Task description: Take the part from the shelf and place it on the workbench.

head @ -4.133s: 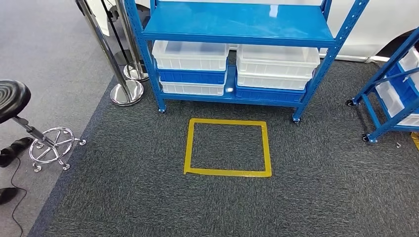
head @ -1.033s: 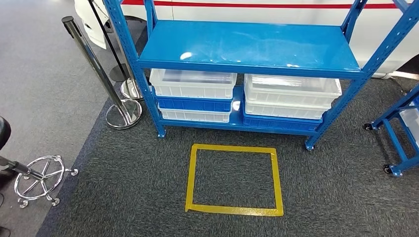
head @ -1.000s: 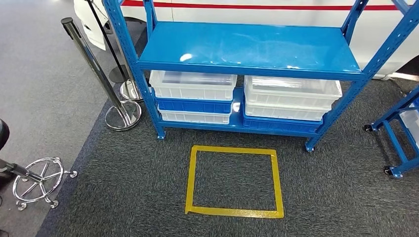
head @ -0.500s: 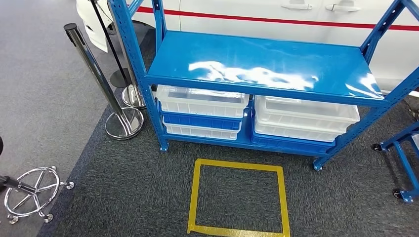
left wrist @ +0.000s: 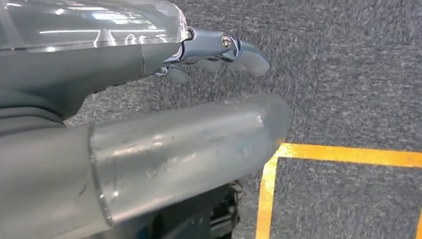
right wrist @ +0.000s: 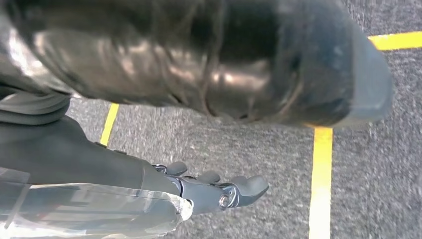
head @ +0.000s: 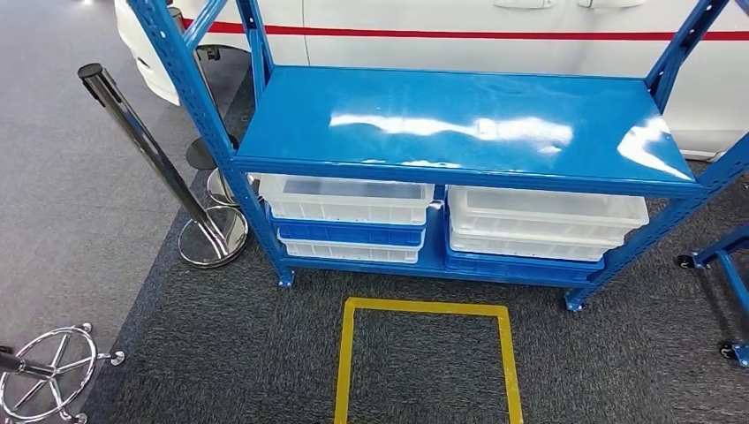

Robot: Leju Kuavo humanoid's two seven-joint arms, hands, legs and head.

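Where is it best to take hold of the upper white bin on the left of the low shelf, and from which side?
Probably grip the upper white bin by its protruding front rim, coming from the front. The blue shelf board sits close above it, blocking access from above, and the second stack stands close beside it.

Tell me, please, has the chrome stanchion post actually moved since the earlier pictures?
No. The post stands beside the blue shelf's left upright, as before; the whole picture shifted, so the camera moved.
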